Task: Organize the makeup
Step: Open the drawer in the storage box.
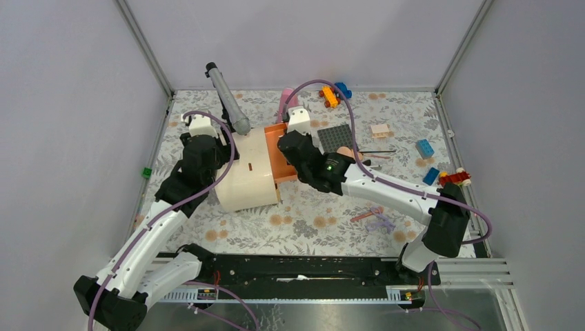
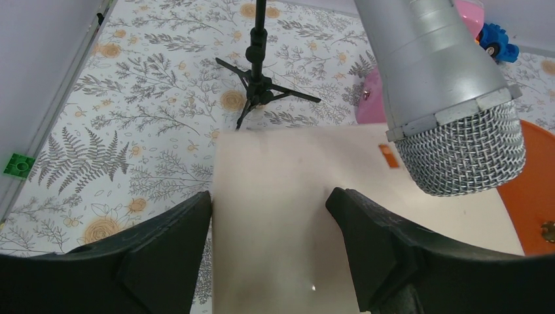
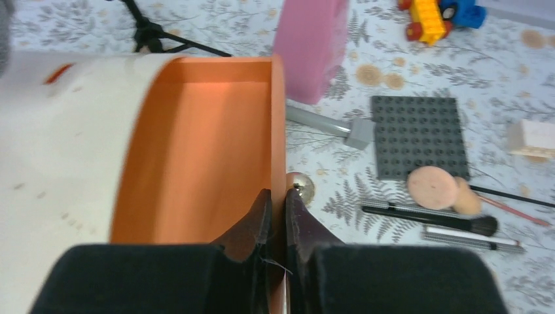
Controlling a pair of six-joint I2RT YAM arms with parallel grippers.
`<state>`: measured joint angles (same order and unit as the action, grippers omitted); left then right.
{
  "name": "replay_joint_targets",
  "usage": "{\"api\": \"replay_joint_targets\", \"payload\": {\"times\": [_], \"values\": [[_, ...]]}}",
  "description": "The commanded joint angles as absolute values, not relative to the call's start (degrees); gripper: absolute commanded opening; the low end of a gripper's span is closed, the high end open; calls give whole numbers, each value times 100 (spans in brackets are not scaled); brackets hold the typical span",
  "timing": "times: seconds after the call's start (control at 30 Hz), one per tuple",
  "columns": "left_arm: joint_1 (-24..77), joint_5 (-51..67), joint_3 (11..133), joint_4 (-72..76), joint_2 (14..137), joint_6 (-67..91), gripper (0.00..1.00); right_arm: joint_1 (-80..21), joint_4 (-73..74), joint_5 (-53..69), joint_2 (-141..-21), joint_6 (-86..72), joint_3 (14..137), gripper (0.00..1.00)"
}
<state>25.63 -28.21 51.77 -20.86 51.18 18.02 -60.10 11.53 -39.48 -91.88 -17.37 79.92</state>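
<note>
Right gripper (image 3: 275,196) is pinched almost closed on the front wall of the orange drawer (image 3: 196,150). One finger is inside the drawer and one outside, just beside the small gold knob (image 3: 300,186). The drawer stands pulled out of the right side of a rounded cream box (image 1: 248,179) in the middle of the desk (image 1: 310,221).

Left gripper (image 2: 269,196) hangs over the left part of the box with its jaws partly apart. Its left finger lies along the box's left edge and its right finger sits above the box's top. Whether either finger presses on the box cannot be told. A silver microphone (image 2: 445,98) on a black tripod (image 2: 258,85) leans over the box from the desk's far-left corner.

The makeup lies loose on the desk to the right of the drawer, apart from both grippers. A round peach puff (image 3: 432,187) rests at the near edge of the grey studded plate (image 3: 415,136) and touches a peach egg-shaped sponge (image 3: 466,203) on its right. Just nearer than these lie a black brush (image 3: 419,212) with a dark bristle head and a silver-handled stick (image 3: 471,239), roughly parallel. A thin red pencil (image 3: 520,212) lies to their right.

A tall pink bottle (image 3: 311,46) stands beyond the drawer toward the far edge, with yellow and blue toy vehicles (image 3: 432,14) further right along that edge. Near the right arm, toward the near edge, lies a small lilac item (image 1: 379,222), too small to name.
</note>
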Motion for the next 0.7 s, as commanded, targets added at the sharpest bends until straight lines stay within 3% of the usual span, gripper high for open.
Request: {"api": "replay_joint_targets", "payload": {"times": [0.0, 0.67], "values": [[2547, -2706, 5309, -2285, 5203, 1714, 76, -6165, 1276, -4504, -9129, -1620, 8330, 2], [2548, -2698, 5309, -2285, 5233, 1705, 76, -6188, 953, -5543, -9091, -981, 8291, 1]]}}
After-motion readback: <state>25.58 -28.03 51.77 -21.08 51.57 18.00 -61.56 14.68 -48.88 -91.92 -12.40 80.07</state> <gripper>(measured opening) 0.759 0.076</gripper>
